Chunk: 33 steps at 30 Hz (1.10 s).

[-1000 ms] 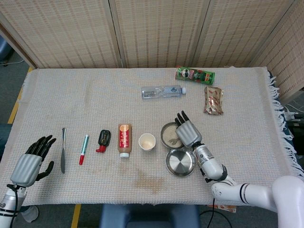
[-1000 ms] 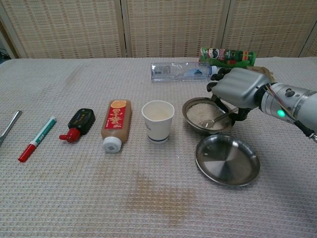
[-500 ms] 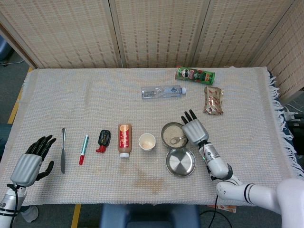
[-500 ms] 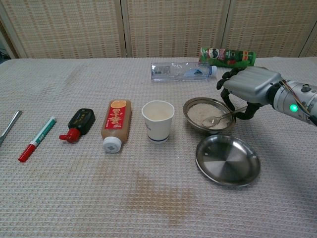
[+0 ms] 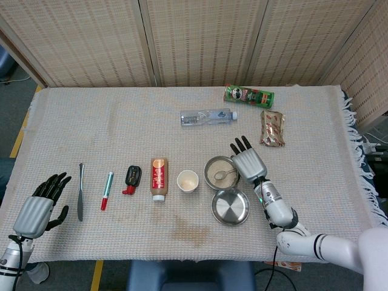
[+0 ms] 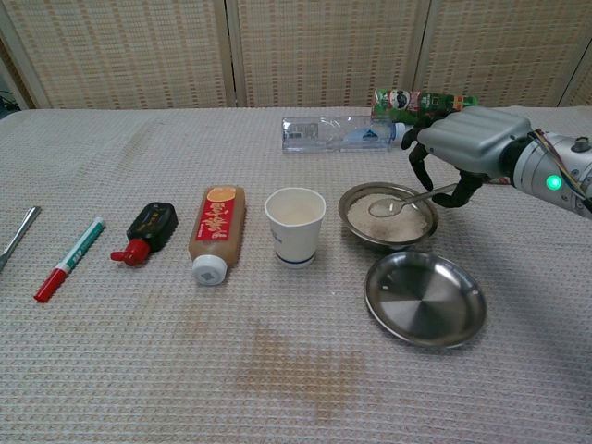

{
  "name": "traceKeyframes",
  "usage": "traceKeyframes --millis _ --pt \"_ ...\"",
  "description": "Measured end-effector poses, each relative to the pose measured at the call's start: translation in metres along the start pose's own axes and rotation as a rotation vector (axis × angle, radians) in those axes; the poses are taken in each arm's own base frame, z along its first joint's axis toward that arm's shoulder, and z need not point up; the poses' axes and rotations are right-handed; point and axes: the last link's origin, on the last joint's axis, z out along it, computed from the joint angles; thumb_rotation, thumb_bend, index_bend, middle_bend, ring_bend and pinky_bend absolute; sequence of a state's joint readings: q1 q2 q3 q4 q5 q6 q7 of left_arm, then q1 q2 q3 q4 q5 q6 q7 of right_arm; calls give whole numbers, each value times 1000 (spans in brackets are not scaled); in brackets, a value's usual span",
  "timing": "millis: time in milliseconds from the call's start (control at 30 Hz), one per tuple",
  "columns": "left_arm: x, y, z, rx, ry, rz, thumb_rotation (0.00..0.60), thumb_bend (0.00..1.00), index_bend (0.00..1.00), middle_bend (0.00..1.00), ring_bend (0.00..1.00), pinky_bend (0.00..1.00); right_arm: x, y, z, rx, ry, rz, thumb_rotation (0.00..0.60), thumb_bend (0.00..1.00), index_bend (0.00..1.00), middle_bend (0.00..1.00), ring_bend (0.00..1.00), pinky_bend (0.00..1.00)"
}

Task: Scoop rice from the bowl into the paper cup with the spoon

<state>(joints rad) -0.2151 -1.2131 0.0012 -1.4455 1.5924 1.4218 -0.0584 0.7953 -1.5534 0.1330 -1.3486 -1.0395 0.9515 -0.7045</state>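
Observation:
A steel bowl of rice stands right of the white paper cup. My right hand holds a metal spoon by its handle. The spoon's bowl hovers just above the rice, with some rice in it. My left hand rests open at the table's near left edge, holding nothing, seen only in the head view.
An empty steel bowl sits in front of the rice bowl. Left of the cup lie a sauce bottle, a black-and-red item, a marker and a knife. Behind are a water bottle, a chips can and a snack packet.
My right hand has lifted slightly, raising the spoon out of the rice. The left hand has stayed still.

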Motion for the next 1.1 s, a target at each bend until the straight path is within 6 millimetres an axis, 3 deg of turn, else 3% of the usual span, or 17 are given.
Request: traceKeyframes --millis 267,633,1100 --pt "-1 0 0 -3 -3 2 600 480 0 0 0 170 19 -8 3 18 39 51 600 405 764 142 0 0" --pt "1 0 -1 -4 3 -2 600 480 0 0 0 170 45 -35 12 80 88 87 600 406 763 142 0 0" --pt "3 -1 -2 -7 5 -8 600 479 0 0 0 172 61 -65 18 129 121 -82 600 406 762 142 0 0"
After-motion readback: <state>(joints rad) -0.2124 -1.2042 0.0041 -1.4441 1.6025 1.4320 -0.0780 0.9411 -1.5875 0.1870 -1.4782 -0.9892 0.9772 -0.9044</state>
